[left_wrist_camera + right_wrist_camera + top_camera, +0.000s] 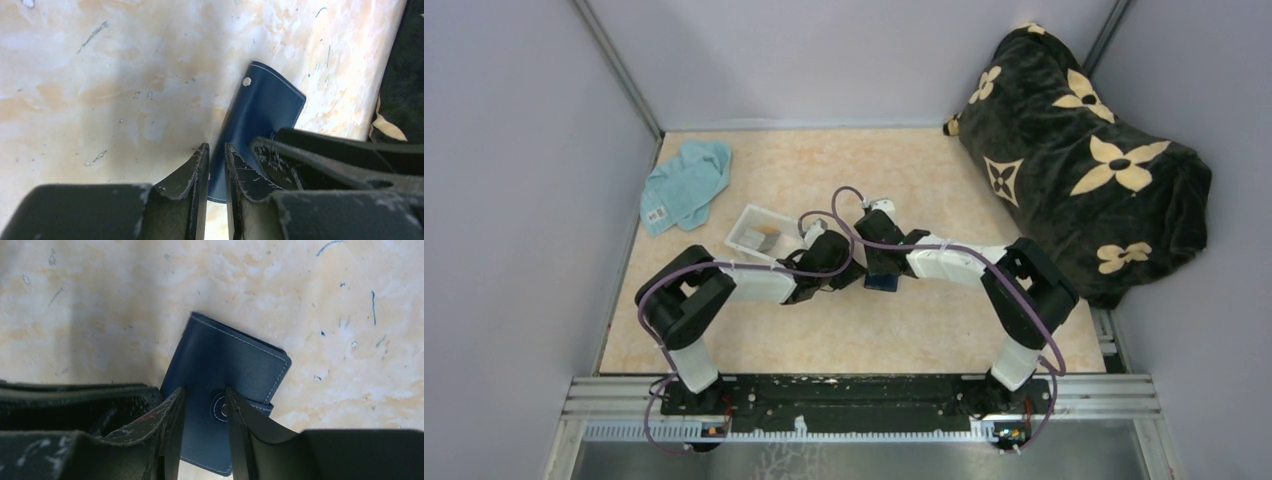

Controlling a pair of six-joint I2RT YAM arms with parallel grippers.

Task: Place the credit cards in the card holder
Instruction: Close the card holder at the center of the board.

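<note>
top view: card holder point(882, 282) mostly hidden under the right arm point(944, 262) at frame centre; cards point(765, 238) in the tray point(746, 215) too small to count

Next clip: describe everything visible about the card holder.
The card holder is a flat navy rectangle, leather-like, with pale stitching along its edges, a metal snap stud on one flap and a stitched circle on another face. It is near the middle of the table, between the arms. The left end effector appears to pinch one edge in its narrow gap; the right end effector straddles the stitched circle, contact unclear. No cards show in it.
</note>
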